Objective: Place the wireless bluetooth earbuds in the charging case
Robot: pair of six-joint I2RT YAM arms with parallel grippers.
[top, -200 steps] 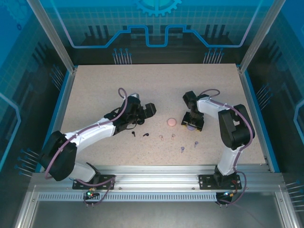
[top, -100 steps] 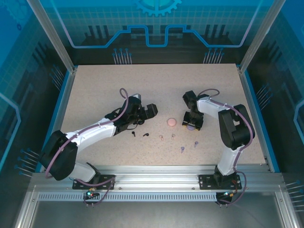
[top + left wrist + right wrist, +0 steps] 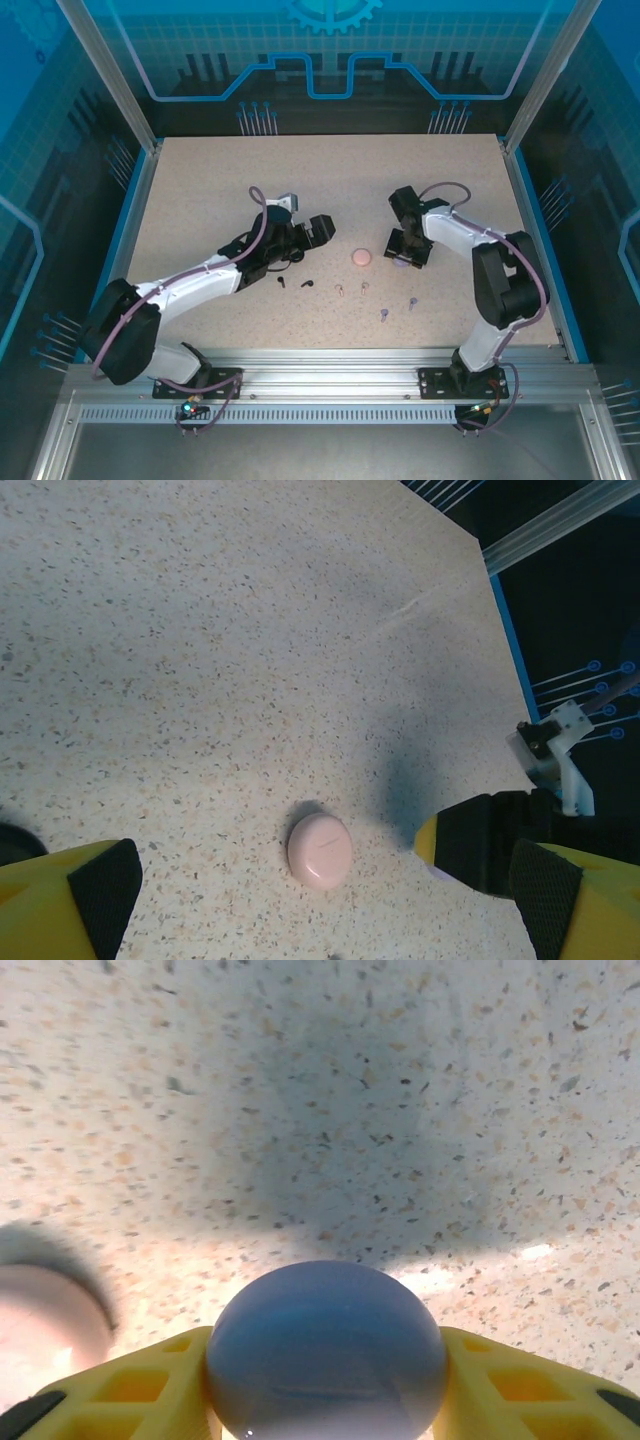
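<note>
Clamping a round lavender case [image 3: 325, 1345] between the yellow fingers [image 3: 130, 1390] of the right gripper [image 3: 405, 260]. Holding the left gripper [image 3: 315, 232] spread wide and empty, a pink case [image 3: 320, 850] just ahead of it. Leaving the earbuds loose on the table [image 3: 200, 190]: black pair [image 3: 307, 283] just base-side of the left gripper, purple pair [image 3: 384, 314] base-side of the right, pale pink pair [image 3: 341, 290] between.

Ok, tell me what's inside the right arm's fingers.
A round purple case sits pinched between the yellow fingers. Speckled table shows past it; the case hides whatever lies directly beneath.
</note>
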